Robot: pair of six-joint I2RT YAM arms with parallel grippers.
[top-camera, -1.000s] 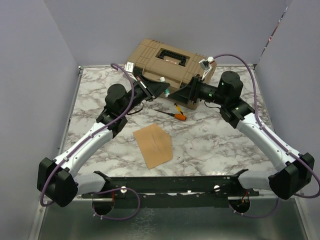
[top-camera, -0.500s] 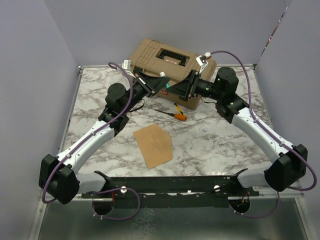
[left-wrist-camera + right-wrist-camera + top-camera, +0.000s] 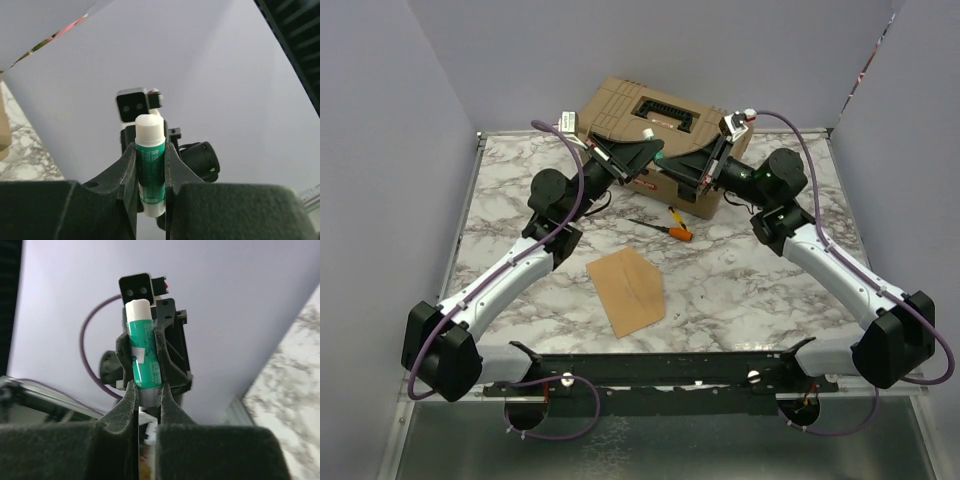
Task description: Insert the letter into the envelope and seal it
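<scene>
The brown envelope (image 3: 626, 290) lies flat on the marble table (image 3: 770, 290), in front of both arms and apart from them. The letter is not in view. My left gripper (image 3: 650, 158) (image 3: 150, 150) is raised above the tan case, shut on the green body of a glue stick (image 3: 150, 165) (image 3: 660, 158). My right gripper (image 3: 670, 165) (image 3: 147, 387) faces it tip to tip, its fingers shut on the stick's grey end (image 3: 148, 393). The stick's green body (image 3: 143, 357) and its white far end show beyond my right fingers.
A tan hard case (image 3: 650, 115) stands at the back of the table under both grippers. An orange-handled screwdriver (image 3: 672, 226) lies just in front of it. Lilac walls close in the left, back and right sides.
My right gripper rose and turned to the glue stick and closed on its end. The left arm lifted the stick a little higher over the case.
</scene>
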